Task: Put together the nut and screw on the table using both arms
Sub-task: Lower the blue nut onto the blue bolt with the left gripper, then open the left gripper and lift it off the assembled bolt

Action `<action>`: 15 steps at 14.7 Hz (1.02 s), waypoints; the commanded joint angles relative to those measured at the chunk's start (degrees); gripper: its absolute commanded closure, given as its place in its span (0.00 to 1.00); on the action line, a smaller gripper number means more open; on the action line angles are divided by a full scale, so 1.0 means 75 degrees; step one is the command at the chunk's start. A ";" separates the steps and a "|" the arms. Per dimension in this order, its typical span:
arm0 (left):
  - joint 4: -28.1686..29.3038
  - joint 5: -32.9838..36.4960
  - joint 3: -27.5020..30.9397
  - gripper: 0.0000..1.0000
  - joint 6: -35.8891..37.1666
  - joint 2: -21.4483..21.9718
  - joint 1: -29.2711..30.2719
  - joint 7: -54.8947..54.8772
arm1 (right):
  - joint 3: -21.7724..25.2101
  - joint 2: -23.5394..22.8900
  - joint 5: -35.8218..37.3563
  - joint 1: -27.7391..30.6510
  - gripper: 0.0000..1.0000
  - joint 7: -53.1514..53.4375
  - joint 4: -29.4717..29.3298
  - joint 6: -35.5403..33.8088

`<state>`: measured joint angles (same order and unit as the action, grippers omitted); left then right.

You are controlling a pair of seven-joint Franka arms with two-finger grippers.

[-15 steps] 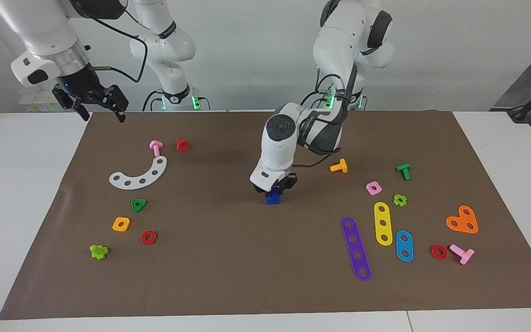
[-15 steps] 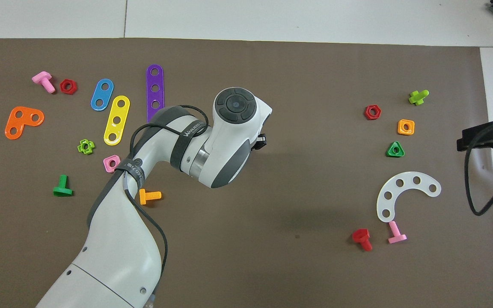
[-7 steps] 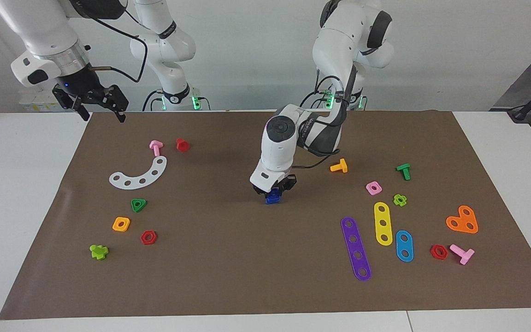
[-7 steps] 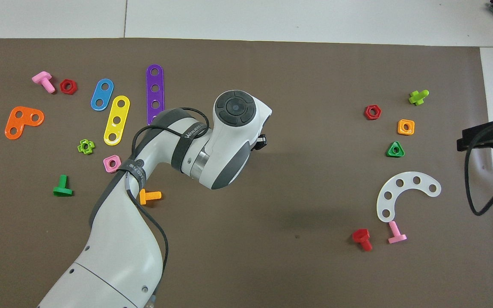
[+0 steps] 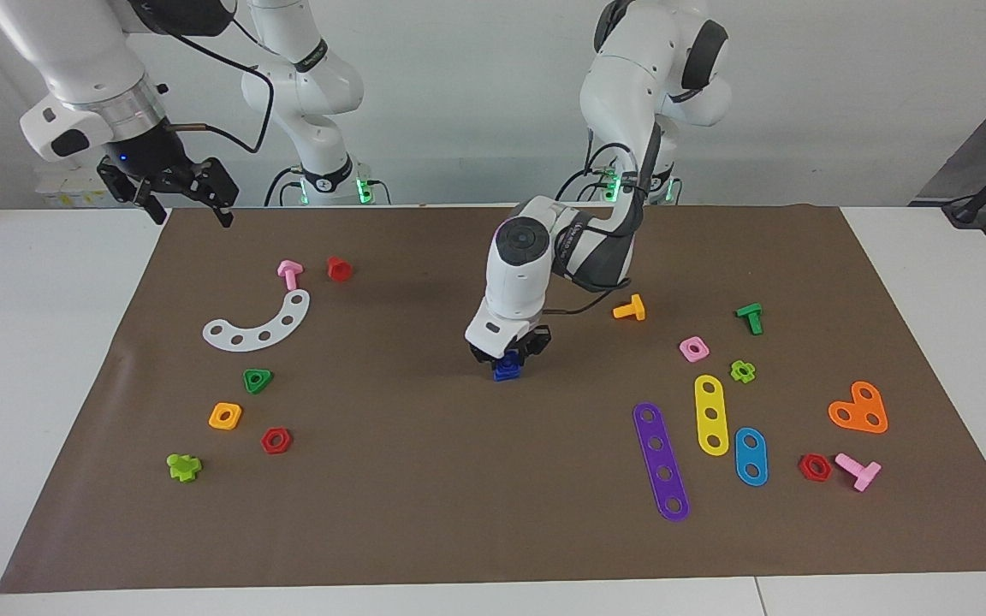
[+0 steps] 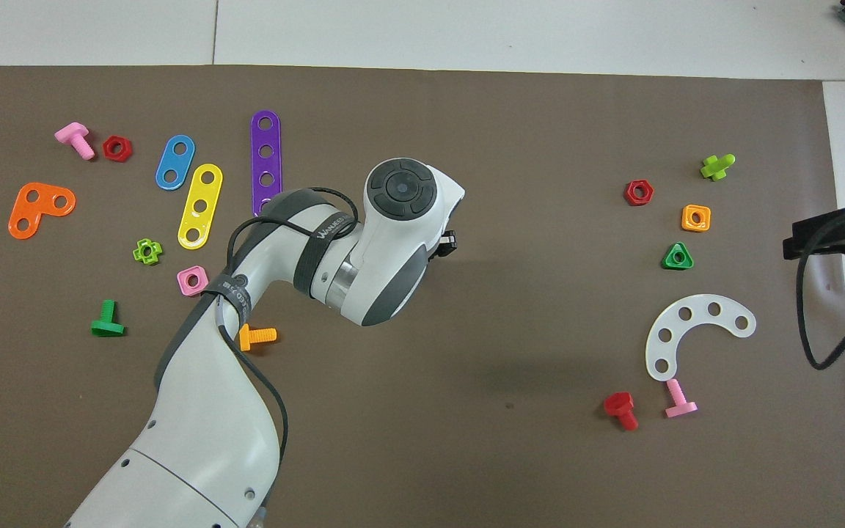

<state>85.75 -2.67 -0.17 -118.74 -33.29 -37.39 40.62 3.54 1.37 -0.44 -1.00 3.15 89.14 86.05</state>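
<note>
A small dark-blue piece (image 5: pixel 507 368) rests on the brown mat (image 5: pixel 424 479) of the table, near its middle. I cannot tell whether it is the nut, the screw, or both joined. My left gripper (image 5: pixel 507 352) points down directly over it, touching or nearly touching its top. In the overhead view the left arm's wrist (image 6: pixel 400 220) hides the blue piece. My right gripper (image 5: pixel 178 198) hangs open and empty over the mat's corner at the right arm's end, where that arm waits; its black body (image 6: pixel 833 236) shows at the overhead view's edge.
Toward the right arm's end lie a white curved strip (image 5: pixel 260 323), a green triangular nut (image 5: pixel 258 380), an orange square nut (image 5: pixel 225 416) and a red hex nut (image 5: pixel 276 441). Toward the left arm's end lie an orange screw (image 5: pixel 630 308), a pink square nut (image 5: pixel 693 348) and a purple strip (image 5: pixel 661 460).
The left arm's wrist has shifted slightly over the blue piece, which stays in place on the mat. The right arm has not moved.
</note>
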 commanded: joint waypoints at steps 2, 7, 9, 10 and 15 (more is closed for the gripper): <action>0.0121 -0.0043 0.0139 0.29 -0.0223 0.0033 -0.0136 0.0092 | -0.0027 0.0040 -0.0046 0.0086 0.00 0.0048 0.0067 -0.0036; -0.0463 0.0133 0.0151 0.29 0.0783 0.0044 0.0027 0.0010 | -0.0027 0.0040 -0.0046 0.0098 0.00 0.0048 0.0067 -0.0036; -0.0896 0.0145 0.0140 0.29 0.1426 0.0126 0.0470 -0.0060 | -0.0038 0.0040 -0.0046 0.0086 0.00 0.0060 0.0067 -0.0036; -0.1119 0.0133 0.0081 0.29 0.1720 0.0161 0.0705 -0.0304 | -0.0038 0.0040 -0.0046 0.0086 0.00 0.0060 0.0067 -0.0036; -0.1110 -0.0042 0.0127 0.29 0.2704 0.1249 0.1947 -0.2329 | -0.0027 0.0157 -0.0046 0.0086 0.00 0.0083 0.0254 0.0011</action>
<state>76.29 -2.35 1.34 -102.17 -28.34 -26.34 28.61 3.54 1.37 -0.44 -0.99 3.15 89.36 86.05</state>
